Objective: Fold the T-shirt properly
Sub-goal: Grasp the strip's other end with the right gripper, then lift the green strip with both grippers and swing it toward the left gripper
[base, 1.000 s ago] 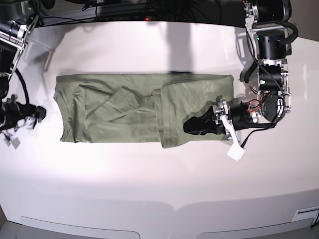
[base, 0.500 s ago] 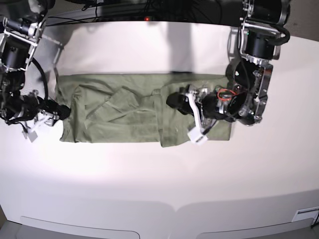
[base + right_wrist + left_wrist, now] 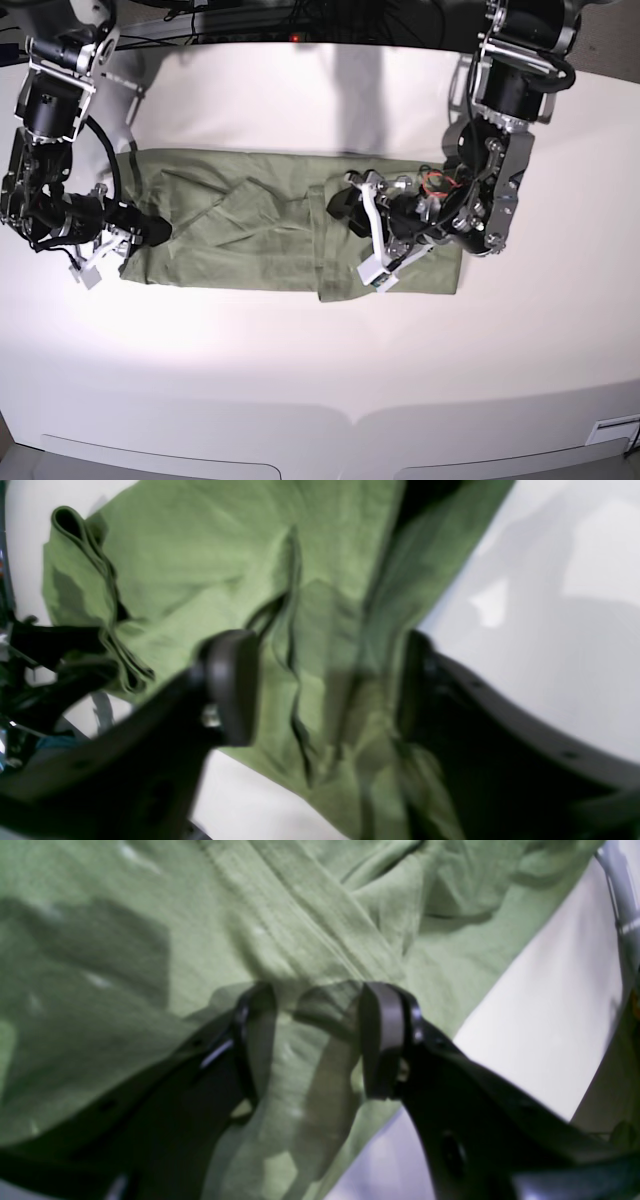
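The T-shirt (image 3: 260, 235) is shown as a long folded band across the middle of the white table (image 3: 320, 370), one doubled layer lying over its end nearer the left gripper (image 3: 352, 205). Compared with the moment before, both arms are seen farther in over the T-shirt: the left gripper is now above the doubled layer, and the right gripper (image 3: 150, 228) has been brought from off the cloth onto its opposite end. In both wrist views the jaws are seen spread, fabric visible between the fingers (image 3: 382, 1040) and nothing pinched. A further lengthwise fold is judged to be in preparation. Beyond the T-shirt the tabletop is glossy and reflective; dark cabling (image 3: 250, 15) is visible behind its far edge.
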